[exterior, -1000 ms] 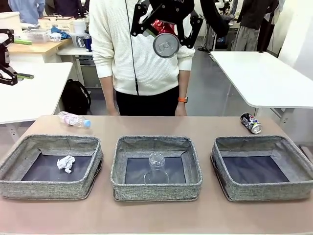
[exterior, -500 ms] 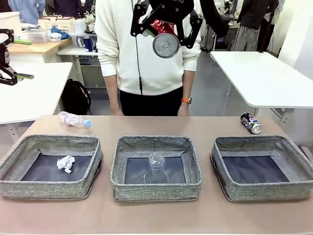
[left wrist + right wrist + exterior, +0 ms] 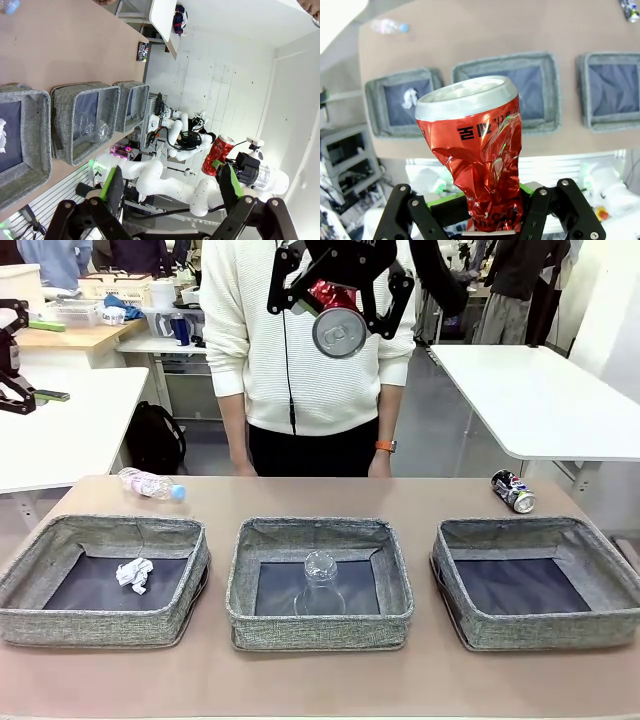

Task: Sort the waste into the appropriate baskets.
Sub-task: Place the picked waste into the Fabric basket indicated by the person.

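Observation:
My right gripper (image 3: 338,302) hangs high above the table's near side, shut on a crushed red can (image 3: 337,332), which rises between its fingers in the right wrist view (image 3: 475,150). Three grey baskets stand in a row: the left one (image 3: 100,625) holds a paper ball (image 3: 133,574), the middle one (image 3: 320,630) a clear cup (image 3: 320,585), and the right one (image 3: 540,630) has a bare bottom. A clear bottle (image 3: 150,484) lies on the table behind the left basket, a dark blue can (image 3: 513,491) at the far right. My left gripper (image 3: 170,187) is open and holds nothing.
A person in a white sweater (image 3: 300,360) stands at the far edge, hands hanging near the tabletop. White tables (image 3: 540,390) stand behind on both sides. Bare table (image 3: 320,680) runs in front of the baskets.
The person has shifted slightly to the right. My right gripper and the red can hold the same place, and nothing on the table has moved.

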